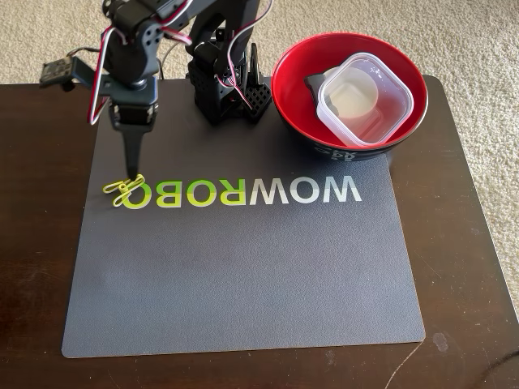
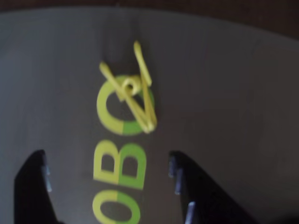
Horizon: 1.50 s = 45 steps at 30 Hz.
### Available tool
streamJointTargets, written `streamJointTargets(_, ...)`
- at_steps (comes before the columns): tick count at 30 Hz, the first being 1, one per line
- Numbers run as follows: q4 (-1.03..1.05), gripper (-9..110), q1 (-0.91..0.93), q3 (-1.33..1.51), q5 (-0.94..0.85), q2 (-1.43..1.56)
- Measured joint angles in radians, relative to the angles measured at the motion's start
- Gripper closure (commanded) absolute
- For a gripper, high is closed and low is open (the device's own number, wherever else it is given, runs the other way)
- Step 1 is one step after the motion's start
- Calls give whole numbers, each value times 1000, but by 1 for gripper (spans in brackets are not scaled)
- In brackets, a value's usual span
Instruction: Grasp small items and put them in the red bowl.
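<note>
Both black fingers (image 2: 32, 182) stand wide apart in the wrist view, grasping nothing, with the mat's lettering bare between them. From there, largest first: the table (image 1: 470, 243) carries a grey mat (image 1: 243, 275). At the mat's far right corner in the fixed view sits the red bowl (image 1: 292, 73), and inside it a clear container (image 1: 393, 105) holds a white dish (image 1: 353, 97), with a black piece (image 1: 314, 83) tucked against the container's left side. The gripper (image 1: 131, 166) points down just above the clips (image 1: 123, 190), which lie tangled on the last letter at the mat's left
</note>
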Motion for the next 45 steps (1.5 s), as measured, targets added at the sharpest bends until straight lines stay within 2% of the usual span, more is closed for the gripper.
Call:
streamJointTargets(3,-91,70,61,-32,34,-130)
streamJointTargets(9,-158,72,58,-179,143,-419)
streamJointTargets(16,-172,72,-23,-204,313,-488)
streamJointTargets(20,-170,78,-29,-204,373,-520)
streamJointTargets(32,-137,102,29,-138,394,-491)
streamJointTargets(45,-137,102,-12,-138,325,-413)
